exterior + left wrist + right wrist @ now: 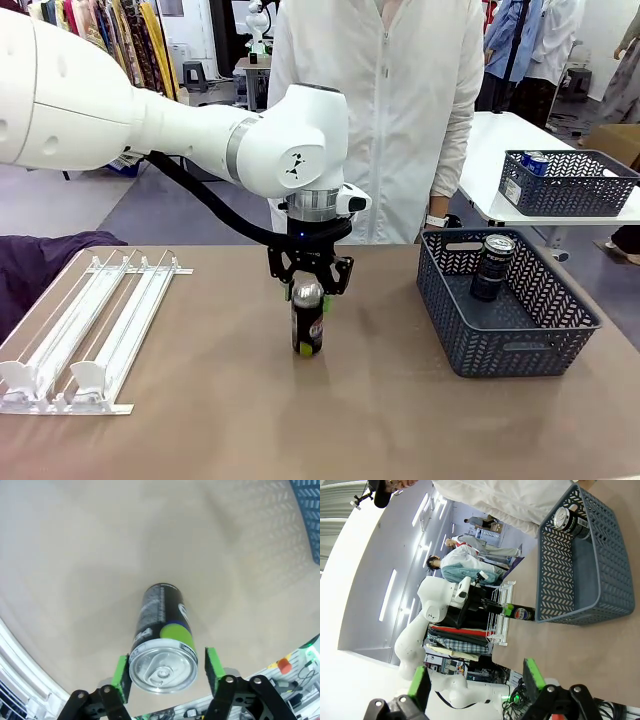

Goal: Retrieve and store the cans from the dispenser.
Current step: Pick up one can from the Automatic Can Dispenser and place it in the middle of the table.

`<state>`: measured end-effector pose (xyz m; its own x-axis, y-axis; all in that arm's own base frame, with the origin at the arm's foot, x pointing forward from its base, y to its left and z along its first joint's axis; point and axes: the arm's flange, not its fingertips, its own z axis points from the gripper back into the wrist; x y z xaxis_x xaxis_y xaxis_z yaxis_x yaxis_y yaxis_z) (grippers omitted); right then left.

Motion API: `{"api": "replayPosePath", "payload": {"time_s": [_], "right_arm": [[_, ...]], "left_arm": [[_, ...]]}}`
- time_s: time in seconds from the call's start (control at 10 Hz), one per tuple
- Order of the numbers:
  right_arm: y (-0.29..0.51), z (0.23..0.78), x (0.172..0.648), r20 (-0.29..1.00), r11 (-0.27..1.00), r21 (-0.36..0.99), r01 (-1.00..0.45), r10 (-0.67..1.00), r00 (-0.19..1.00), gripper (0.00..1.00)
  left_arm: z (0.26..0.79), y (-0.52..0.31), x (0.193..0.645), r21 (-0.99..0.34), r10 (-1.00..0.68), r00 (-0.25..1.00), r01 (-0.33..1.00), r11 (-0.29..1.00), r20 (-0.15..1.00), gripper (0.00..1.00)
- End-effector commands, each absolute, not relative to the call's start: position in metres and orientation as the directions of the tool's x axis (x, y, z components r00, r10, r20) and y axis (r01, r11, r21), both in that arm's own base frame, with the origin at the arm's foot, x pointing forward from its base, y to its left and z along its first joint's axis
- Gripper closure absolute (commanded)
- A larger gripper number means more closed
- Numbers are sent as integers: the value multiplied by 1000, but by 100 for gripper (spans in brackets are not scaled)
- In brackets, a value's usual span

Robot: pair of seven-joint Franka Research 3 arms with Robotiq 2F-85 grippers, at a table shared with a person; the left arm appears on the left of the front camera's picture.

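A dark can point(307, 318) with a green band stands upright on the brown table point(200, 420), roughly midway between the rack and the basket. The left gripper point(309, 291) comes straight down over its silver top, and from the left wrist camera the can point(162, 640) sits between the green pads point(120, 672); the near pad looks to touch the rim, while a thin gap shows at the other (so the fingers bracket the can but are not clamped on it). The white rack point(90, 330) lies flat at the table's left, both lanes without cans. At the right sits the dark grey basket point(510, 345) with one black can point(491, 266) standing inside. A person in white point(400, 110) stands at the far edge. The right gripper point(476, 679) hangs well above the table, fingers spread, holding nothing.
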<state>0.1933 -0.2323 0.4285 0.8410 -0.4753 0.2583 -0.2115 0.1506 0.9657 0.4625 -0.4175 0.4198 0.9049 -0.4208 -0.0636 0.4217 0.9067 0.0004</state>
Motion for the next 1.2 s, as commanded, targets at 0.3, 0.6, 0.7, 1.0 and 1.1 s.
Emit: {"api": "replayPosePath", "payload": {"time_s": [0.3,0.6,0.7,1.0,1.1], "right_arm": [[-231,432,196,282,148,959,-241,-485,827,0],[-231,432,196,282,148,959,-241,-485,827,0],[-231,432,196,282,148,959,-241,-485,827,0],[-231,432,196,282,148,959,-241,-485,827,0],[-231,432,196,282,148,959,-241,-485,827,0]], "left_arm": [[444,-404,457,-34,-402,916,402,915,-2,0],[516,-352,425,-149,-423,901,433,889,95,0],[548,-308,407,-211,-426,895,446,870,133,0],[587,-160,382,-476,-250,947,319,820,203,0],[586,-106,372,-591,-160,963,260,764,216,0]]}}
